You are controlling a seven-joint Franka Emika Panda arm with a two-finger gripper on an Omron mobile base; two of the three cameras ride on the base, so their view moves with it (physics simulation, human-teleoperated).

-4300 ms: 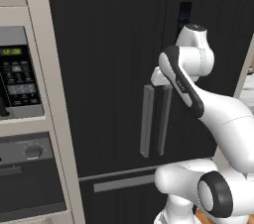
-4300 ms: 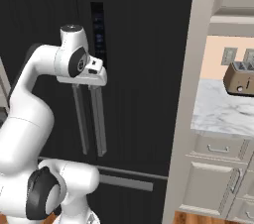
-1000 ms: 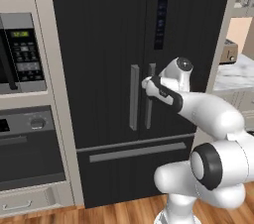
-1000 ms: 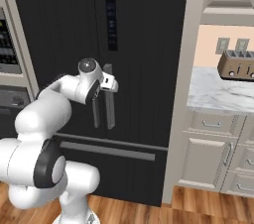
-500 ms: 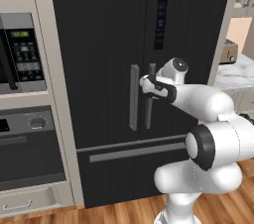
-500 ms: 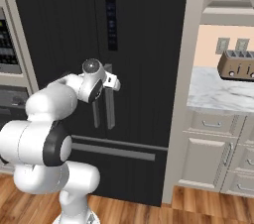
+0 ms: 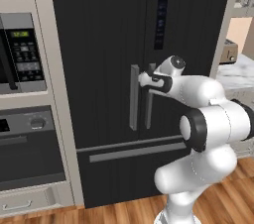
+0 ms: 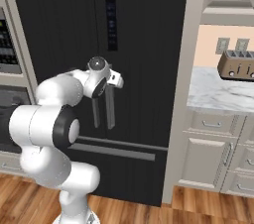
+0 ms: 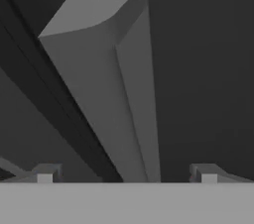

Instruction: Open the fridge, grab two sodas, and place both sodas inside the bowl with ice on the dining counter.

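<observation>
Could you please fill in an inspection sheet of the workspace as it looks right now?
Surface: wooden floor; marble counter at the right.
Job's things: fridge with both doors shut; right door's handle lies between the finger tips. Sodas, bowl: nothing seen.
Clutter: toaster on the counter.
Hand: hand open, at the top of the right handle, not clamped.
Cables: nothing seen.
Surroundings: microwave and oven left of the fridge; cabinet drawers under the counter.
</observation>
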